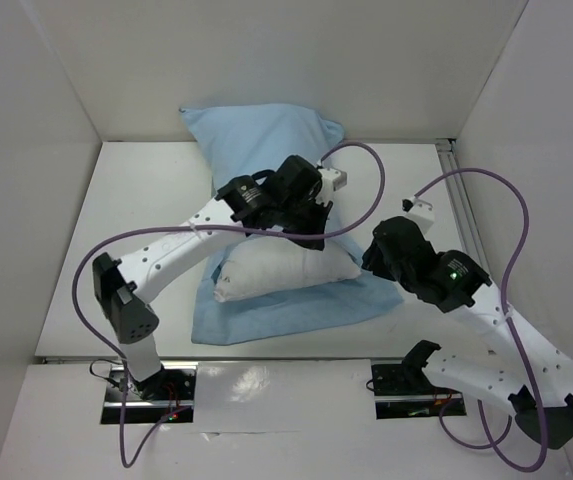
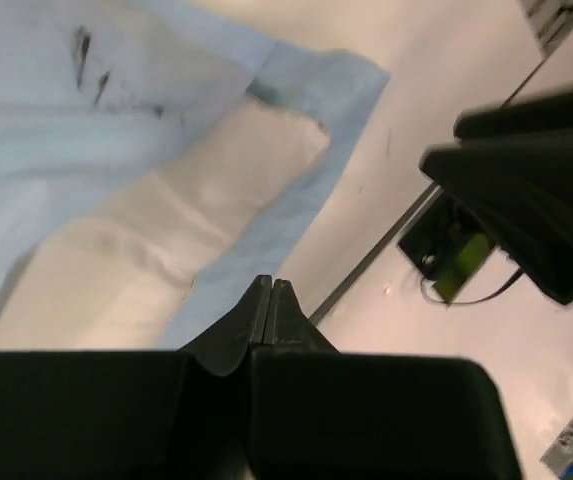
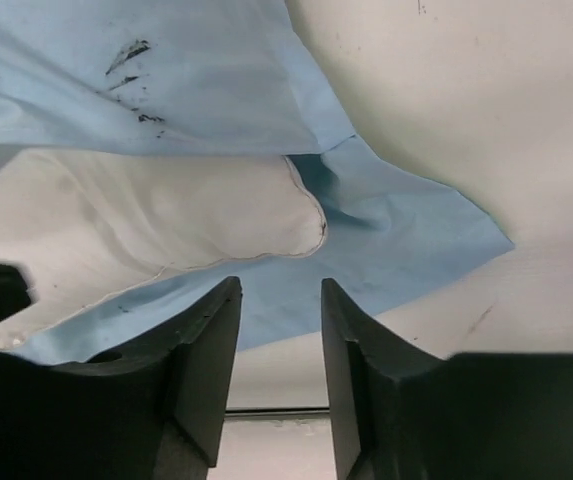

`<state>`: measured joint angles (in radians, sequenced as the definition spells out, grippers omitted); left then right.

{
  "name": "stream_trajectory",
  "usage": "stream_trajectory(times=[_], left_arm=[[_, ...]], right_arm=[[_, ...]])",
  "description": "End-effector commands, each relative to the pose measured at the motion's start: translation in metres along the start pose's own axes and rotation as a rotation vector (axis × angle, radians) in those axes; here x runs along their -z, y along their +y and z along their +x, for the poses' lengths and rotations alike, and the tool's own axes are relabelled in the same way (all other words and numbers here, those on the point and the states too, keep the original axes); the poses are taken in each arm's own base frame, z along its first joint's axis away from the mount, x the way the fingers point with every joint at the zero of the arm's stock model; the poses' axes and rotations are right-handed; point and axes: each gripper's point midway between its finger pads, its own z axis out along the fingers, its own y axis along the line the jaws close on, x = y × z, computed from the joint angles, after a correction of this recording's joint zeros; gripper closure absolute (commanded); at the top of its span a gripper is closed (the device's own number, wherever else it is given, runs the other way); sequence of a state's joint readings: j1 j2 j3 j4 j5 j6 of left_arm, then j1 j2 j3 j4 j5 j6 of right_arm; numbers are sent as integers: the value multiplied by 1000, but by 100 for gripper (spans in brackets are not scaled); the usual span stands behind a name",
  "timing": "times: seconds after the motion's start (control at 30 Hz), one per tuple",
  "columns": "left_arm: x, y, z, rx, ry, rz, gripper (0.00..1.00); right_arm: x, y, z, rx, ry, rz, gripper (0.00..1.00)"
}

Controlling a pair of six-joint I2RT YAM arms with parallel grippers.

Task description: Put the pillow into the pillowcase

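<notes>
The light blue pillowcase (image 1: 266, 140) lies in the middle of the table, its far part plump. The white pillow (image 1: 281, 270) sticks out of its near opening and rests on the case's flat lower layer (image 1: 296, 312). My left gripper (image 1: 318, 236) hovers over the upper edge of the opening; in the left wrist view it (image 2: 271, 287) is shut with nothing between the fingers, above the pillow (image 2: 156, 230) and case (image 2: 56, 110). My right gripper (image 1: 371, 256) is open at the pillow's right corner. In the right wrist view it (image 3: 280, 300) is empty, just short of the pillow (image 3: 166, 215) and case (image 3: 406, 235).
White enclosure walls stand on the left, back and right. A metal rail (image 1: 458, 200) runs along the table's right side. The right arm's black body (image 2: 536, 190) fills the right of the left wrist view, with a green board (image 2: 456, 265) below it.
</notes>
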<state>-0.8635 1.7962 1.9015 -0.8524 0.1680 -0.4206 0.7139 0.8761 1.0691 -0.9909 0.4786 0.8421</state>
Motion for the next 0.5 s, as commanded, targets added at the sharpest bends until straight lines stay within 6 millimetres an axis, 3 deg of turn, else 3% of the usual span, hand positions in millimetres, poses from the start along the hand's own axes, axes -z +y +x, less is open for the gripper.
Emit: stream_trajectory(times=[0.0,0.03,0.1,0.13,0.23,0.47], left_arm=[[56,16,1,-78,-83,-132,89],[64,29,-1,-92,-113,-207,69],[80,58,-3,-118,-157,-365,43],[83,90,1,-127,-161,-541,28],[83,122,9,-170,-153,-702,23],[41,130,22,-214,-92,-677,25]], right_arm=[[0,19,-11,-1,-25,-58,54],[-2,22,-9,-4,-20,-71,50],[-4,27,-8,-6,-15,-81,43],[-4,29,-9,-1,-14,-93,43],[-9,29,-5,10,0,-78,42],[-5,33,-12,14,-7,-85,37]])
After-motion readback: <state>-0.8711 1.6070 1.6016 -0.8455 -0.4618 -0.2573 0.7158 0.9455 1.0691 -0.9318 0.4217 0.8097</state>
